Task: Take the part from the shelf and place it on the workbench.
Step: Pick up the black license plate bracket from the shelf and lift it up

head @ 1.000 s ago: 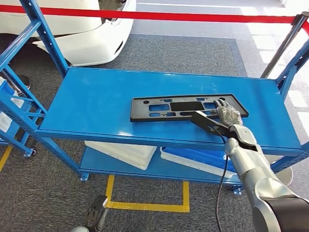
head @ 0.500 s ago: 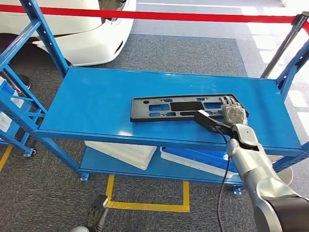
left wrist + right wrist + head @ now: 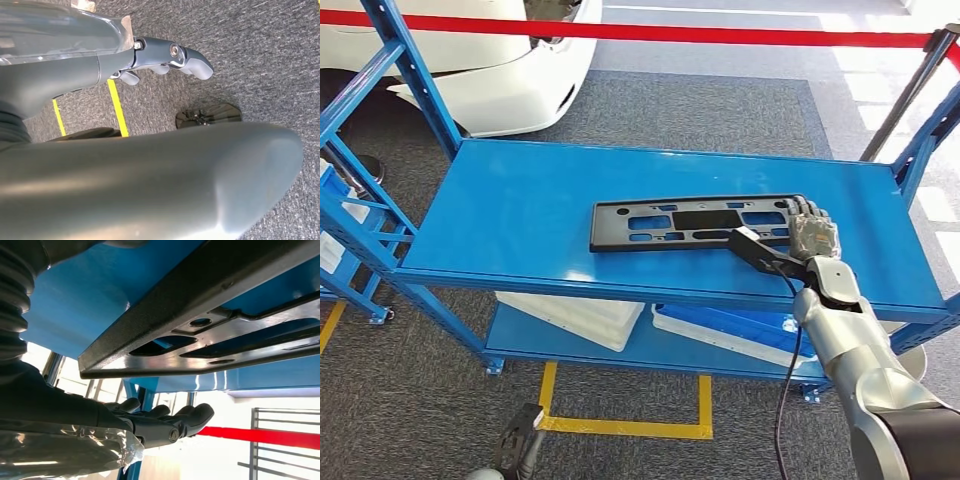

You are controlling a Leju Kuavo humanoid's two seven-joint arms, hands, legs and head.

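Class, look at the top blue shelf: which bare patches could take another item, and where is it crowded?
The shelf is bare on its left half, and in a strip behind the black part. It is crowded at the part's right end, where the right hand sits.

My right arm (image 3: 863, 365) is smooth silver metal with rounded joints, a black cable (image 3: 782, 400) hanging beside it. My right hand (image 3: 814, 238) has dark fingers (image 3: 181, 417) under wrinkled clear plastic wrap, with a small silver screw.
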